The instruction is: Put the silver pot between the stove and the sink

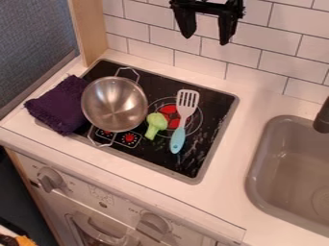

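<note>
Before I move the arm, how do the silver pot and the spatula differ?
The silver pot is round and hollow; the spatula is long and thin. The pot is plain metallic; the spatula has a pale slotted head and a blue handle. Both rest on the stove, outside the claw.

Finding open counter [235, 144] between stove [216, 102] and sink [252, 166] — offering passage. Meeting toy broccoli [156, 124] and spatula [182, 127] low between pot [114, 104] and that strip — leaving air free above. Also meeting faucet [323, 116] at sink's wall-side edge.
</note>
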`<move>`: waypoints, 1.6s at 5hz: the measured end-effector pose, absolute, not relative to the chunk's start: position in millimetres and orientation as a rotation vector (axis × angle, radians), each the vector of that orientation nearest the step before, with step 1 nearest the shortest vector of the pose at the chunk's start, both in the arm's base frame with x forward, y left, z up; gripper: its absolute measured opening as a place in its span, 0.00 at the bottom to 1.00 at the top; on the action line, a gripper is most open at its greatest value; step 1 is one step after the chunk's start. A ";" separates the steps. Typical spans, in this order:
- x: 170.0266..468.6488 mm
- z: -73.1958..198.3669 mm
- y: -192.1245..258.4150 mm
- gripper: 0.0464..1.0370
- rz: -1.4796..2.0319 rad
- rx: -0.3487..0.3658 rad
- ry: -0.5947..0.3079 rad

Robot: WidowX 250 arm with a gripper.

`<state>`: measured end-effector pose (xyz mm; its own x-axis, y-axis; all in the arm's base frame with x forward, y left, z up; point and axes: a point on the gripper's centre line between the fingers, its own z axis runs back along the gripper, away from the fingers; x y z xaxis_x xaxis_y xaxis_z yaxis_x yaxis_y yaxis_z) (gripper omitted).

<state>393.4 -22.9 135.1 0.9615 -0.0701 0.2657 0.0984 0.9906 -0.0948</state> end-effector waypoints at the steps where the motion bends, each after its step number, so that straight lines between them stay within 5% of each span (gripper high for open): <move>1: 391.5 121.6 -24.2 0.96 -0.086 -0.117 -0.229; 2: 375.7 109.7 -4.0 0.96 -0.079 -0.180 -0.204; 4: 347.8 120.8 45.8 0.96 -0.015 -0.182 -0.247; 8: 313.9 83.2 128.7 0.96 0.019 -0.189 -0.174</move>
<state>313.9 128.7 83.2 0.9847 0.0349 0.1706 -0.0021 0.9820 -0.1887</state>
